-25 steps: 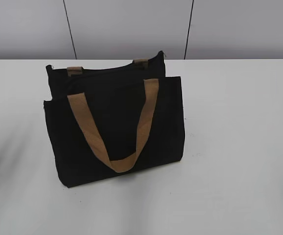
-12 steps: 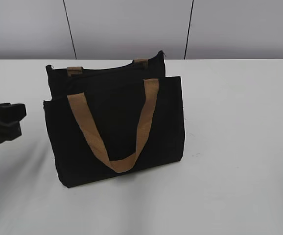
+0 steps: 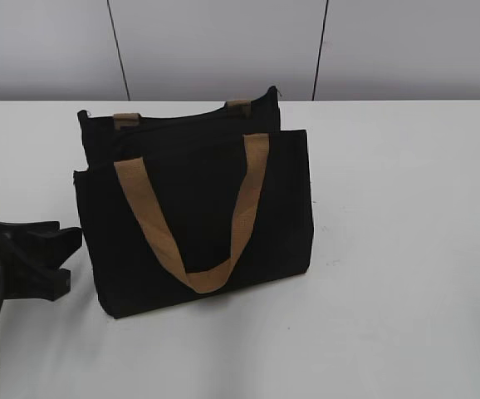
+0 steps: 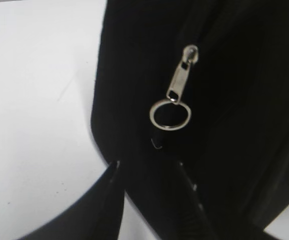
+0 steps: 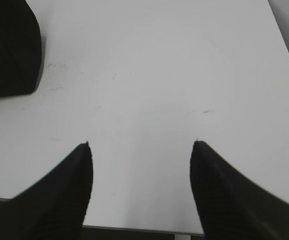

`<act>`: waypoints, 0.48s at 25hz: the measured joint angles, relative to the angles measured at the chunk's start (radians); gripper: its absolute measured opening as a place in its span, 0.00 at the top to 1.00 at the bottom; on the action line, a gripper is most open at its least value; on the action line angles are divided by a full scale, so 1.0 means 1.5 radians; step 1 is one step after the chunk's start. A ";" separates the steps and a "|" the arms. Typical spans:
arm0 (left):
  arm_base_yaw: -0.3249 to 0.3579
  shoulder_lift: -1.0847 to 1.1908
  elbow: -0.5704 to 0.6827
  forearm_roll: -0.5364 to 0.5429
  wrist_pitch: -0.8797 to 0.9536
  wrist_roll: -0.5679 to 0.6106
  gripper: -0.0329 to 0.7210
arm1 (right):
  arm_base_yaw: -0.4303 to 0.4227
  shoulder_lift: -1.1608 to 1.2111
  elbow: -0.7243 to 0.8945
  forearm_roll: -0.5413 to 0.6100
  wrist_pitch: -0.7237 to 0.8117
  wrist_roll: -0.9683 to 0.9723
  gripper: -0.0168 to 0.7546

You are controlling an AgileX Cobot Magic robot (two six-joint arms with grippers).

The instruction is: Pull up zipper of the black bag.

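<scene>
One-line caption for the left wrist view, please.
Open left hand close to the black bag, its silver ring-pull zipper just ahead of the fingertips.

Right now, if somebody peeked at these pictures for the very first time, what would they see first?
Probably the black bag standing in the middle of the white table, with a tan handle drooping in a U down its front. Next, in the left wrist view, the shiny silver zipper with its round ring on the bag's side, just ahead of the open left tool.
</scene>
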 joint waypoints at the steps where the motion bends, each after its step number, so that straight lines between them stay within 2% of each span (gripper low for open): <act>1: 0.000 0.019 0.000 0.013 -0.016 0.000 0.62 | 0.000 0.000 0.000 0.000 0.000 0.000 0.36; 3: 0.000 0.051 0.000 0.042 -0.043 -0.001 0.61 | 0.000 0.000 0.000 0.000 0.000 0.000 0.36; 6: 0.000 0.081 -0.002 0.044 -0.070 -0.001 0.56 | 0.000 0.000 0.000 0.000 0.000 0.000 0.36; 10: 0.000 0.087 -0.023 0.044 -0.083 -0.001 0.38 | 0.000 0.000 0.000 0.000 0.000 0.000 0.36; 12: 0.000 0.101 -0.028 0.037 -0.085 -0.001 0.34 | 0.000 0.000 0.000 0.000 0.000 0.000 0.36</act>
